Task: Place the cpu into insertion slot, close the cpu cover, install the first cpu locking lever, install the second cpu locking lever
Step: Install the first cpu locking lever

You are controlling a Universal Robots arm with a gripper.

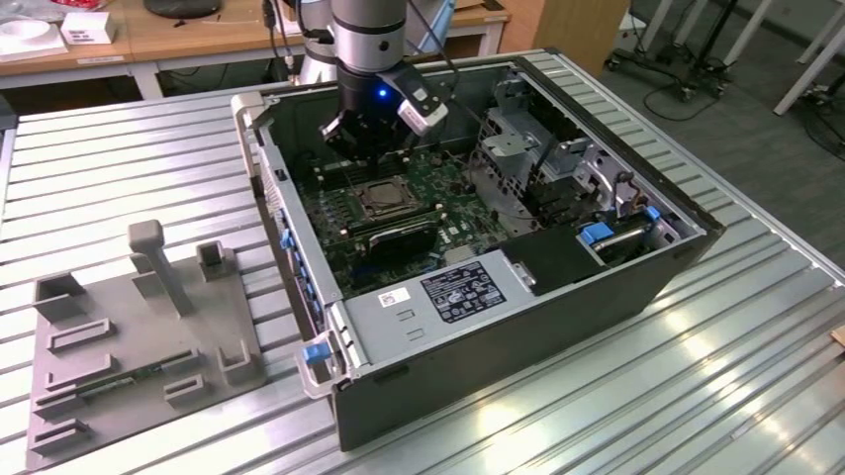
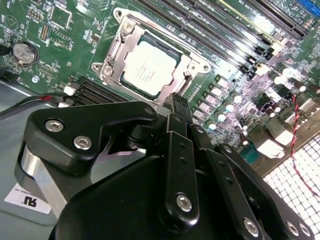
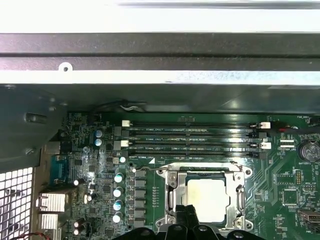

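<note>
Clenched claw [image 2: 176, 100] hovering over the motherboard [image 2: 75, 30].
The chip [image 2: 150, 67] is lying in its socket [image 2: 134, 90], the metal cover [image 2: 192, 67] sitting flat around it; the claw is hanging just beside it, fingers [image 2: 172, 150] pressed together, grasping nothing.

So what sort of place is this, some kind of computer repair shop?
More likely a robotics lab or test workshop. A robot arm reaches into an open computer case lying on a slatted metal table, a grey fixture plate lies beside it, and wooden workbenches stand behind.
</note>
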